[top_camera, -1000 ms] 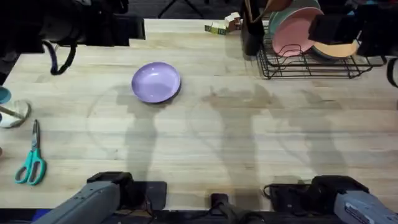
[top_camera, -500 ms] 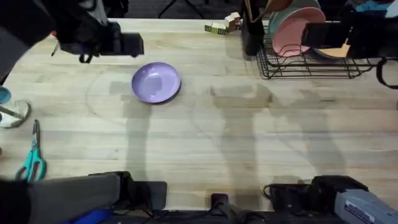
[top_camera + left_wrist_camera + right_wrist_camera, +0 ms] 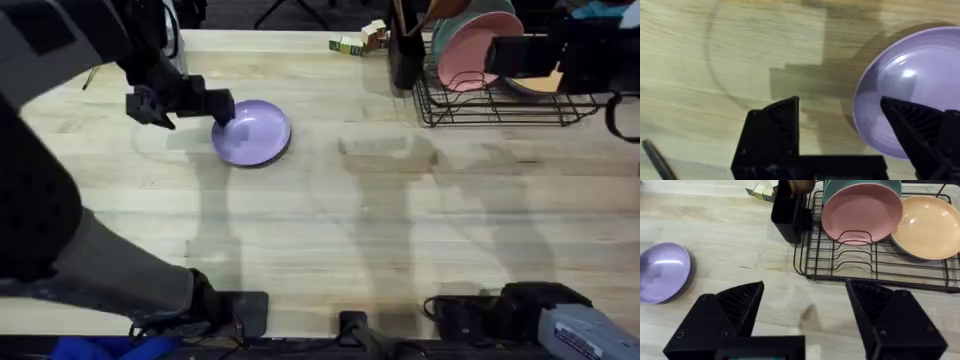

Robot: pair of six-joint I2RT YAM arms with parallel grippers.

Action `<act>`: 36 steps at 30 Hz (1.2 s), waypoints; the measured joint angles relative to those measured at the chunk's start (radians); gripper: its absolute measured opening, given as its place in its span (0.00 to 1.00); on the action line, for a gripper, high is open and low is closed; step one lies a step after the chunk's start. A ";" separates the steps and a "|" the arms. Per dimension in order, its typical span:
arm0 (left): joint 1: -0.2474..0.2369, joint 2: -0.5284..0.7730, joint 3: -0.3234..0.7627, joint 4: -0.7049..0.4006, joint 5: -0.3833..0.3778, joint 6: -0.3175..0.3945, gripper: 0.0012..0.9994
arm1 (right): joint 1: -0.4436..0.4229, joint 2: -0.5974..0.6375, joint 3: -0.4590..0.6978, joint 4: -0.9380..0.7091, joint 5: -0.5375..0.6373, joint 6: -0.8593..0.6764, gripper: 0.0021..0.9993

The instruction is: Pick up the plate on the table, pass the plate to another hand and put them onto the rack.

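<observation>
The lavender plate (image 3: 252, 132) lies flat on the wooden table (image 3: 330, 230), left of centre; it also shows in the left wrist view (image 3: 910, 85) and the right wrist view (image 3: 662, 272). My left gripper (image 3: 222, 108) is open and hangs over the plate's left rim, one finger (image 3: 912, 120) above the plate and the other (image 3: 780, 115) above bare wood. My right gripper (image 3: 500, 55) is open, hovering high in front of the black wire rack (image 3: 500, 105), (image 3: 875, 267).
In the rack stand a pink plate (image 3: 861, 212), a teal plate (image 3: 862, 185) behind it and an orange plate (image 3: 927, 227). A black utensil holder (image 3: 787, 210) stands at the rack's left end. Small blocks (image 3: 358, 40) lie at the far edge.
My left arm has swung down and right from the far left corner, bringing its gripper to the plate's left rim. The right gripper shifted slightly left earlier and then held still.
</observation>
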 joint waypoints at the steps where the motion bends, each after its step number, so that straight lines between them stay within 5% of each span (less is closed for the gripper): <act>1: 0.003 0.013 0.000 0.000 0.006 0.000 0.99 | 0.000 0.000 0.000 0.000 0.000 0.000 1.00; 19: 0.005 0.133 0.021 0.001 0.111 -0.001 0.96 | 0.000 0.000 0.000 -0.018 0.000 0.000 1.00; 22: 0.005 0.133 0.021 0.002 0.118 0.000 0.78 | 0.000 0.000 0.000 -0.019 0.000 0.000 1.00; 27: 0.004 0.133 0.025 0.006 0.139 -0.001 0.12 | 0.000 0.000 0.000 -0.020 0.000 0.000 1.00; 29: 0.009 0.131 0.031 0.006 0.148 -0.001 0.05 | 0.000 0.000 0.000 -0.020 0.000 0.000 1.00; 36: 0.009 0.133 0.032 0.006 0.169 -0.001 0.04 | 0.000 0.000 0.000 -0.021 0.000 0.000 1.00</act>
